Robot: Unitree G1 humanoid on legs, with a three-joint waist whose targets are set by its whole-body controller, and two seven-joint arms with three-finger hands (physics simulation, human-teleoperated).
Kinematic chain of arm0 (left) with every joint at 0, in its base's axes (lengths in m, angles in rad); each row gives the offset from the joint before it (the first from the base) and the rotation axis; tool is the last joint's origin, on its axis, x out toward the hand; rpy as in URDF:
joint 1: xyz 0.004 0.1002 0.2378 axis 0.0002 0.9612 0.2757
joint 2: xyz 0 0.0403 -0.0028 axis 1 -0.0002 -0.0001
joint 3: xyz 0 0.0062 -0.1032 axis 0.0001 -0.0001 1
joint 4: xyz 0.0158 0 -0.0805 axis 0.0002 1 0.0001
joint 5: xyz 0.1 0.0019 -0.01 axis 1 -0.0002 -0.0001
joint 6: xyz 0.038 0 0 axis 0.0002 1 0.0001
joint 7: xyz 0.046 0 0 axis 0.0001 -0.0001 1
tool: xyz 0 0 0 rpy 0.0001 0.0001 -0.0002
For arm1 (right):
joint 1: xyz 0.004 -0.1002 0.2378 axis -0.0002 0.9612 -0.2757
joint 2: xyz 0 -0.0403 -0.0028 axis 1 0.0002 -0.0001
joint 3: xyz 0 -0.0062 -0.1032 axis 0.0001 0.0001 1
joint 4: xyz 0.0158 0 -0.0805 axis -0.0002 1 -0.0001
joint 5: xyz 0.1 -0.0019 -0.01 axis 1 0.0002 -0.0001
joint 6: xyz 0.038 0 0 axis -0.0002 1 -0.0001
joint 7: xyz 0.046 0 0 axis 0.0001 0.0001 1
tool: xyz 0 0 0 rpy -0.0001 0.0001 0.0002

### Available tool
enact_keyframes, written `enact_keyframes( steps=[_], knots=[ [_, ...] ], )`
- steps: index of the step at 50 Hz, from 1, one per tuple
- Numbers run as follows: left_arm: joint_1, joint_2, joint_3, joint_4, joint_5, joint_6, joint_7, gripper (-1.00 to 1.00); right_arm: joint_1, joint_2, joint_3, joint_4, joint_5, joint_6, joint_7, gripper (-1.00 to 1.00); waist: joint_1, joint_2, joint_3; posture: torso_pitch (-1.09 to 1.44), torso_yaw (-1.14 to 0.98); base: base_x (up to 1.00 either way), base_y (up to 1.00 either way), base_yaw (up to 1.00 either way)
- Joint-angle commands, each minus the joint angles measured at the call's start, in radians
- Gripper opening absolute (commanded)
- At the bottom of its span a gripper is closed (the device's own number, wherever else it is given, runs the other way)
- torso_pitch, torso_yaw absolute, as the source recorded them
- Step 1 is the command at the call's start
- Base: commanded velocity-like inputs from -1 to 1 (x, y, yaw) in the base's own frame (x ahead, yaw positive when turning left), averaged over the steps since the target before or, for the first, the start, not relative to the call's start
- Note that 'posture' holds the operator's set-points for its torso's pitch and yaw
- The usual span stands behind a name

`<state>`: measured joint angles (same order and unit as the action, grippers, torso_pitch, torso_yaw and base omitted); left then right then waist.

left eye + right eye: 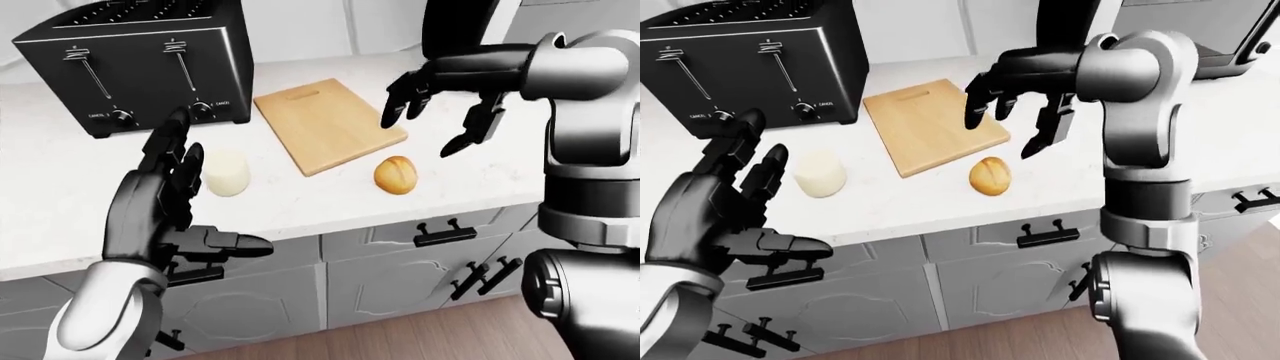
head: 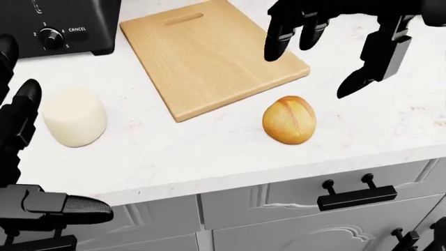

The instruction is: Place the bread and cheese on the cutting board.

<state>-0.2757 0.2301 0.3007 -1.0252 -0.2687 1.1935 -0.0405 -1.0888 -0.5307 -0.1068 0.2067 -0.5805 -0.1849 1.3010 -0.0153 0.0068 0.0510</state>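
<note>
A golden bread roll (image 2: pixel 289 120) lies on the white counter just below the lower right corner of the bare wooden cutting board (image 2: pixel 209 52). A pale cheese cylinder (image 2: pixel 73 116) stands left of the board. My right hand (image 2: pixel 324 47) hovers open above the roll and the board's right edge, fingers spread and pointing down, holding nothing. My left hand (image 1: pixel 175 199) is open at the lower left, raised off the counter edge, apart from the cheese.
A black toaster (image 1: pixel 135 64) stands on the counter at the upper left of the board. Grey cabinet drawers with black handles (image 2: pixel 357 193) run below the counter edge. A dark appliance (image 1: pixel 1200 30) stands at the upper right.
</note>
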Motion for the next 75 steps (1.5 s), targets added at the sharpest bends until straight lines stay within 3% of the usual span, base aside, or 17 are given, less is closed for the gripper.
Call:
enact_keyframes(
  steps=[1,13,22,34,48,75],
  knots=[
    [-0.015,0.007,0.008,-0.022,0.005,-0.034,0.000,1.00,-0.033,-0.009,-0.019,-0.031,0.005,0.001,-0.007,0.10,0.000,-0.002,-0.023,0.00,0.00,0.00,0.00,0.00],
    [-0.003,0.002,0.007,-0.022,0.011,-0.045,-0.005,1.00,0.038,0.026,-0.012,-0.169,0.008,-0.001,0.042,0.18,-0.003,0.002,-0.021,0.00,0.00,0.00,0.00,0.00],
    [-0.001,0.003,0.017,-0.022,0.007,-0.046,-0.008,1.00,0.083,0.041,-0.007,-0.221,-0.014,-0.107,0.028,0.18,-0.003,0.003,-0.023,0.00,0.00,0.00,0.00,0.00],
    [0.001,0.006,0.020,-0.022,0.002,-0.049,-0.006,1.00,0.106,0.057,-0.008,-0.260,-0.018,-0.138,0.036,0.15,0.000,0.002,-0.029,0.00,0.00,0.00,0.00,0.00],
    [-0.008,0.018,0.024,-0.022,-0.019,-0.040,0.010,1.00,0.083,0.043,-0.004,-0.158,-0.067,-0.259,-0.038,0.15,0.001,0.002,-0.034,0.00,0.00,0.00,0.00,0.00],
    [-0.003,0.012,0.021,-0.022,0.000,-0.046,-0.004,1.00,0.131,0.065,0.000,-0.115,-0.119,-0.314,-0.096,0.14,-0.002,0.001,-0.030,0.00,0.00,0.00,0.00,0.00]
  ],
)
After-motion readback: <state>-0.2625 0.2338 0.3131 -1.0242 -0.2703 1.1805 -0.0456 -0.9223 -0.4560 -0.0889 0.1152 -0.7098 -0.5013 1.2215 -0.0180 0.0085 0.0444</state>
